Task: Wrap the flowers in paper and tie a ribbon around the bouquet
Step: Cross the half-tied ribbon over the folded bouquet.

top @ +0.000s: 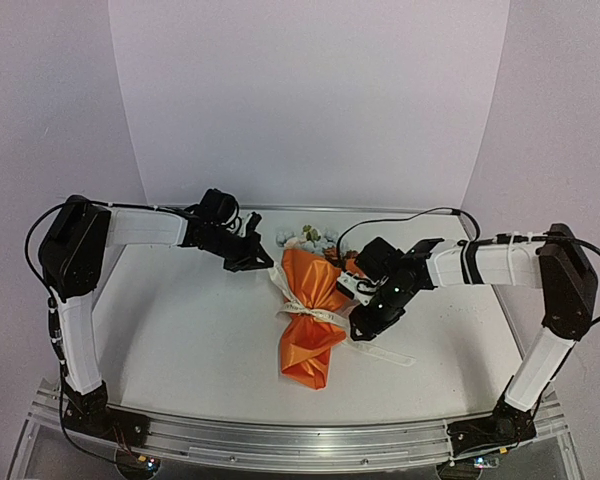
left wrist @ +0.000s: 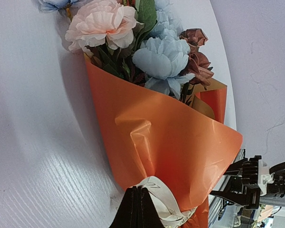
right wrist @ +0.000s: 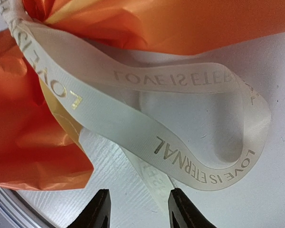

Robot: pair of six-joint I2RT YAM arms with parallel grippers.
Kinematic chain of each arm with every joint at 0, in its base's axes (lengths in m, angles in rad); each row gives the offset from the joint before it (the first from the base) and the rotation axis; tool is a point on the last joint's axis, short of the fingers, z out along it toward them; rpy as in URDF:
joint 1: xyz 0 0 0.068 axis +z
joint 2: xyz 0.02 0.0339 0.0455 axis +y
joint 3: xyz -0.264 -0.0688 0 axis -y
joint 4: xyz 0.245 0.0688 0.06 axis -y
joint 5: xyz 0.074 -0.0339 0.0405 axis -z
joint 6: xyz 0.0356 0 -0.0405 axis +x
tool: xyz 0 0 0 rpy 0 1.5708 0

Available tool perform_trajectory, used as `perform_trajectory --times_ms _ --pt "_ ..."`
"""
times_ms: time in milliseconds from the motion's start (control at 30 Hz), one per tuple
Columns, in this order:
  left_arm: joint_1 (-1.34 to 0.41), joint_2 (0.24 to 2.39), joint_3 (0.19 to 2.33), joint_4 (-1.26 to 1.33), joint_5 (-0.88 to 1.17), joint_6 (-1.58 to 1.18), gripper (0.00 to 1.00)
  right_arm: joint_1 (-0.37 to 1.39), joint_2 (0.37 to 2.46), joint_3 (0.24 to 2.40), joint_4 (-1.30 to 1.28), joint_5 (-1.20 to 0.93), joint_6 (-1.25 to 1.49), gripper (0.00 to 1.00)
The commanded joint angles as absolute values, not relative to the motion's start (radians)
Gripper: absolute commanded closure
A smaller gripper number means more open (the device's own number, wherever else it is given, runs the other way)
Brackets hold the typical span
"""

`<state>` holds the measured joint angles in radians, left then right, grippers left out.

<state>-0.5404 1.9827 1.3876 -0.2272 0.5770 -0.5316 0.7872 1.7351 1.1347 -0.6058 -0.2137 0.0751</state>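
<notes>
Left end effector [left wrist: 137,202]: fingers pressed shut, pinching one end of the ribbon [right wrist: 133,118] right at the tips. The strand runs from there to the bouquet waist. Bouquet [top: 305,350] lies flat on counter [top: 180,330], just ahead of the left end effector. From the left wrist view the orange paper [left wrist: 166,137] cone fans out in front of the fingers. Flowers [left wrist: 161,57] stick out the wide end farthest from the tips: pink, pale blue, one brownish.

Right end effector [right wrist: 140,211]: fingers apart, gripping nothing. Ribbon loop printed "LOVE IS ETERNAL" lies on the counter straight ahead of its tips. A second strand passes under the gap between the fingers, contact unclear. Gathered paper sits ahead and to the side of it. In the top view the ribbon is wrapped round the narrow middle of the cone, with a loose tail trailing on the counter beneath the right end effector.
</notes>
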Motion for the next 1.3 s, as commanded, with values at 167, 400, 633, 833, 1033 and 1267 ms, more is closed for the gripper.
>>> perform_trajectory --times_ms 167,400,633,833,1033,1267 --pt "-0.541 1.973 1.404 -0.214 0.588 -0.535 1.0 0.811 1.731 1.139 -0.564 -0.049 -0.087 0.54" --pt "-0.541 1.974 1.406 -0.216 0.591 -0.534 1.0 0.825 1.786 1.166 -0.564 -0.031 -0.117 0.54" --pt "-0.54 1.971 1.401 -0.224 0.579 -0.532 1.0 0.825 1.819 1.189 -0.565 -0.008 -0.125 0.64" --pt "-0.54 1.962 1.386 -0.225 0.56 -0.535 1.0 0.824 1.816 1.203 -0.567 -0.001 -0.121 0.96" --pt "-0.539 1.942 1.356 -0.225 0.514 -0.549 1.0 0.824 1.756 1.153 -0.575 0.025 -0.075 1.0" --pt "-0.528 1.914 1.309 -0.216 0.474 -0.565 1.0 0.824 1.686 1.066 -0.58 0.06 -0.025 1.0"
